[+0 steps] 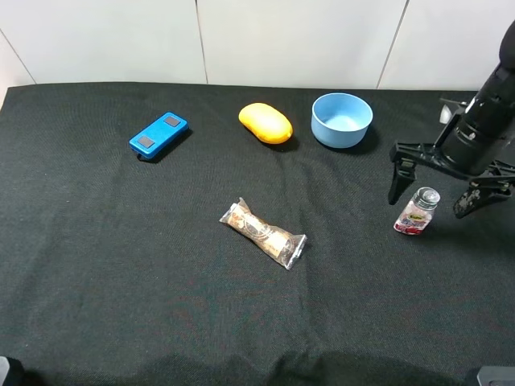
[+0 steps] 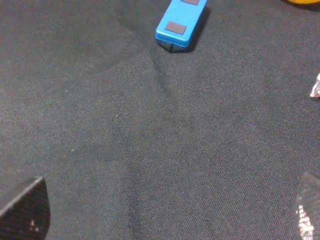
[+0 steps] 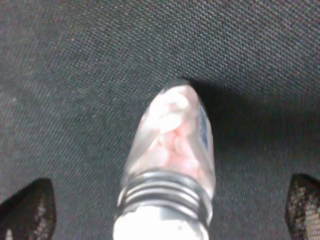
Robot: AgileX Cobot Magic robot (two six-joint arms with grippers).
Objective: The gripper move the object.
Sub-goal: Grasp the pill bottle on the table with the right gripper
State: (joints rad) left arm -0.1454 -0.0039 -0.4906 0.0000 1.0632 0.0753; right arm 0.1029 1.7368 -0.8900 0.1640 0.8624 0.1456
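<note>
The small clear bottle (image 1: 417, 212) with a white cap and a red-and-yellow label stands on the black cloth at the right. My right gripper (image 1: 431, 195) is open, with its black fingers splayed on either side of the bottle's top and apart from it. In the right wrist view the bottle (image 3: 172, 160) sits between the two fingertips (image 3: 30, 207), its cap nearest the camera. My left gripper (image 2: 165, 212) is open and empty over bare cloth; only its two fingertips show at the frame's corners.
A light blue bowl (image 1: 342, 120) stands behind the bottle. A yellow fruit-like object (image 1: 265, 123) lies left of the bowl. A blue box (image 1: 158, 135) (image 2: 181, 23) lies at the back left. A clear-wrapped brown snack bar (image 1: 264, 233) lies mid-table.
</note>
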